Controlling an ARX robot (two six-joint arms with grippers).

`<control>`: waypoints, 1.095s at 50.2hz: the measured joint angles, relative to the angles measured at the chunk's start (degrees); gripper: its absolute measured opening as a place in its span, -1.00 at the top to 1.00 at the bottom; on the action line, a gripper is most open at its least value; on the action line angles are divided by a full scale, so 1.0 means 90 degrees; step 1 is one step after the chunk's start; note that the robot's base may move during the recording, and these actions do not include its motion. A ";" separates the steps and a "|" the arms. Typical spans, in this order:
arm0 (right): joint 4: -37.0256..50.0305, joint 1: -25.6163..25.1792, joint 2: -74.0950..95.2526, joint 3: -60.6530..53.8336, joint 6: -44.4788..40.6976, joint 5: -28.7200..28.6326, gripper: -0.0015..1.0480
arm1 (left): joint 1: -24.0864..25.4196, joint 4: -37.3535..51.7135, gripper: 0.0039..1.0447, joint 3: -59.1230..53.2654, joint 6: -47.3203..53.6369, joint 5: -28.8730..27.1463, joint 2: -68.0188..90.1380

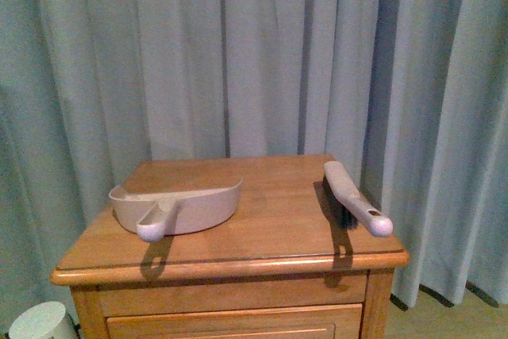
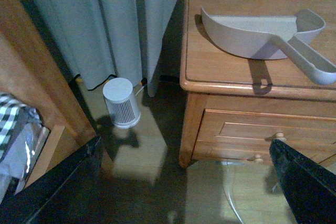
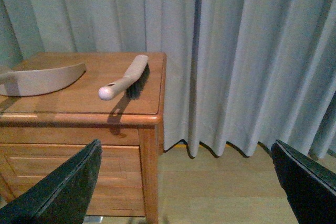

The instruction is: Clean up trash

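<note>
As the wrist views show, the left jaws stand wide apart with nothing between them, their dark fingers [image 2: 52, 187] framing the floor [image 2: 147, 156] and a drawer front [image 2: 252, 129]. The right jaws are likewise spread and empty, fingers [image 3: 63, 187] framing the wooden cabinet [image 3: 79, 150] and grey curtain [image 3: 252, 51]. On the surface [image 1: 270, 224] a pale pink dustpan [image 1: 194, 202] lies at 9 o'clock, its handle pointing to 6 o'clock. A pink-handled brush [image 1: 355, 198] lies at 3 o'clock, bristles down, well apart from the dustpan. The trash cannot be made out in any view. A white ribbed cylinder [image 2: 122, 103] stands on the floor off the cabinet's 9 o'clock side.
</note>
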 joint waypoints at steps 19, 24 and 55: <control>0.0000 0.0000 0.0000 0.0000 -0.0002 -0.0002 -0.86 | -0.1613 -0.1586 -0.86 0.4119 0.0136 -0.0797 0.3621; 0.0000 0.0000 0.0000 0.0000 0.0000 -0.0002 -0.86 | -0.1897 -0.1955 -0.86 0.4728 0.0070 -0.0962 0.4201; 0.0000 0.0000 0.0000 0.0000 0.0000 -0.0002 -0.86 | -0.2735 -0.2897 -0.86 0.6968 -0.0699 -0.1875 0.6946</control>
